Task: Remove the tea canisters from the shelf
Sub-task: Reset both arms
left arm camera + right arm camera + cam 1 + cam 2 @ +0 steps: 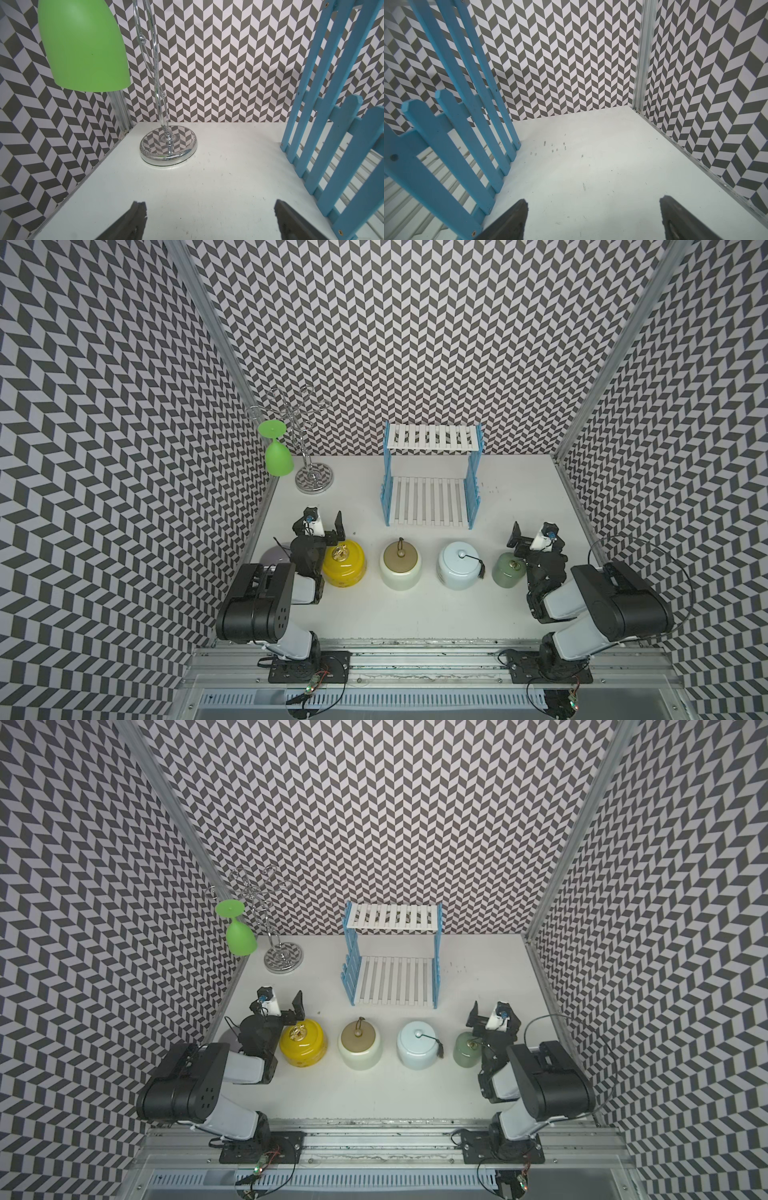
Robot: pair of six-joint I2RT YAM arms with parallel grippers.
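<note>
1. Both boards of the shelf (432, 497) were bare. The five tea canisters stood in a row on the white table (415, 614), in front of the shelf and apart from it: a greyish-purple canister partly hidden under the left arm, the yellow canister (344, 564), the cream canister with a tan lid (400, 568), the pale blue canister (457, 566) and the sage green canister (509, 569). The removal looked complete.
2. The left gripper (208, 212) was spread wide and held nothing. The right gripper (593, 205) was likewise wide and empty. Each pointed at the back wall beside a blue picket side of the shelf.
3. The likeliest mishap was a knock. In both top views the left arm overlapped the yellow canister's edge and the right arm covered part of the sage green one, so a careless swing inward could push either jar.
4. The pale blue canister's black tassel (481, 570) hung down its side and might catch a passing finger.
5. The glazed jars would probably slide on the smooth table, and a loose lid could fall off.
6. A green goblet (277, 458) hung upside down from a chrome stand (314, 479) in the far left corner. A high left-arm sweep might hit it.
7. The tabletop was white and lightly scuffed. Chevron-patterned walls (415, 323) enclosed it on three sides.
</note>
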